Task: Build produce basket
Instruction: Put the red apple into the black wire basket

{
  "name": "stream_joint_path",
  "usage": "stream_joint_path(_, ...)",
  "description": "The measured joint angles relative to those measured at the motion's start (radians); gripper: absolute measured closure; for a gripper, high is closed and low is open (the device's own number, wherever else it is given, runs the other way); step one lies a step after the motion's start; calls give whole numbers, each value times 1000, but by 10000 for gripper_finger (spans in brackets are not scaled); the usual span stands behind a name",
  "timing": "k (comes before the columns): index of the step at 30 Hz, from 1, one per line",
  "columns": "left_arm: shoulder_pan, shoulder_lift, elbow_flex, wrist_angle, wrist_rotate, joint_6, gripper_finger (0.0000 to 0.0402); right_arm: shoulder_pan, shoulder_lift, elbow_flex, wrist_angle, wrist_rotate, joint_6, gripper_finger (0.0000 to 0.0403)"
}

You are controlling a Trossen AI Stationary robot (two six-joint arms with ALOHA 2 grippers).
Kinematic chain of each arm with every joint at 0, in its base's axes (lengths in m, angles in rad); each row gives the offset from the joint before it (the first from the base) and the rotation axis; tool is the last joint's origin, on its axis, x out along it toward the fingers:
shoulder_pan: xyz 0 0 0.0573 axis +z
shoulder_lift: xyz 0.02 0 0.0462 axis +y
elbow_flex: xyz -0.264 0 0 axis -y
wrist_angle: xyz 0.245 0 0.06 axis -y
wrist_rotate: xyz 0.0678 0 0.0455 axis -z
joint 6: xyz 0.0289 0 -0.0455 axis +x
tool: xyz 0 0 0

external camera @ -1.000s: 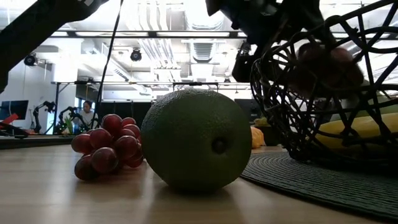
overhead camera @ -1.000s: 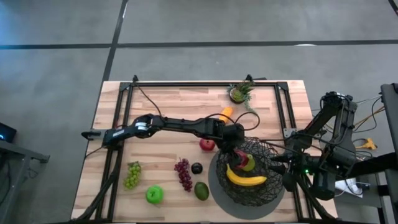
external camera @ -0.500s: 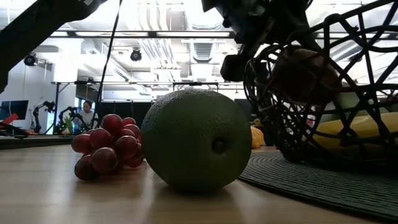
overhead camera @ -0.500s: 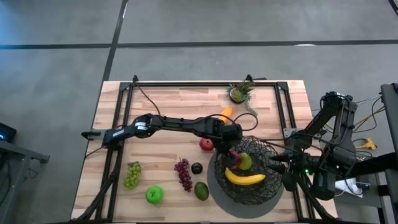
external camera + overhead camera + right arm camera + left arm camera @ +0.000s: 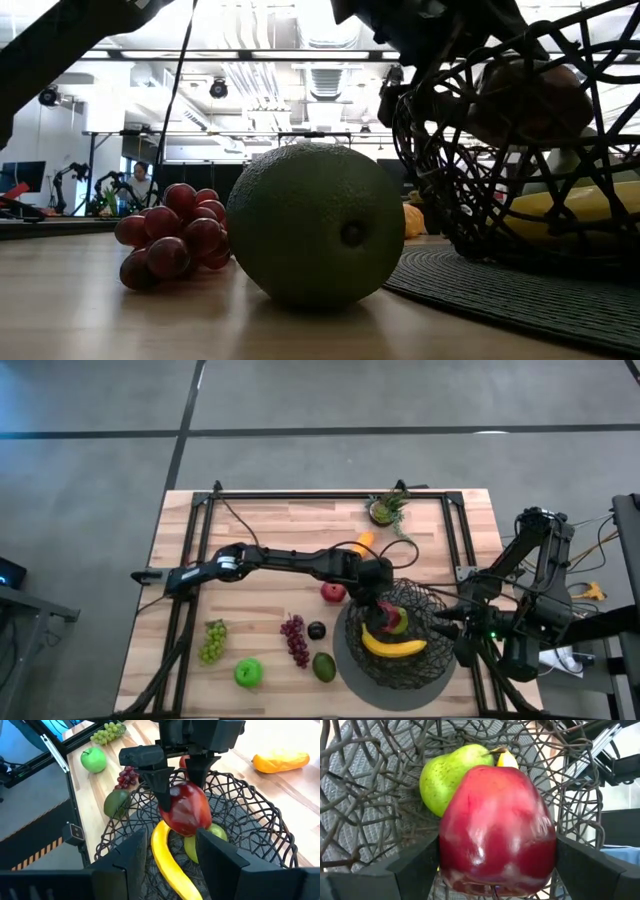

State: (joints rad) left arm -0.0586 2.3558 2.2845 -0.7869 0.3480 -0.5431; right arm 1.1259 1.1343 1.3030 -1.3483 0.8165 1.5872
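Red apple held over the basket – placing step in hand.

Left gripper [image 5: 182, 775] is clamped on a red apple [image 5: 497, 830], fingers pressed to its two sides, inside the rim of the basket [image 5: 432, 610], which sits on a grey mat [image 5: 345, 655] near the worktop's front right corner. Below the apple lie the green pear [image 5: 451, 775] and the banana [image 5: 394, 648]. Next move, likely: right gripper reaches into the basket towards the apple while the left stays there. Right gripper [image 5: 170, 855] waits just beside the basket, fingers spread, empty. Avocado [image 5: 323, 666], purple grapes [image 5: 295, 637], green grapes [image 5: 213, 640] and green apple [image 5: 248, 673] wait along the front edge – no readable labels or writing anywhere.
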Motion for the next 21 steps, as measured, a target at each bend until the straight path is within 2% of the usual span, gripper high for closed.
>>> stream_joint_path(9, 0, 0, 6, -28, -3, 24, 63, 0, 2, 0, 0, 0, -12, 245)
stream_joint_path(15, 0, -8, 14, -34, -12, 28, 63, -6, 64, -35, 1, 38, -55, 245)
stream_joint_path(21, -3, -49, 17, -48, -13, 92, 63, -22, 101, -159, 6, 181, 122, 246)
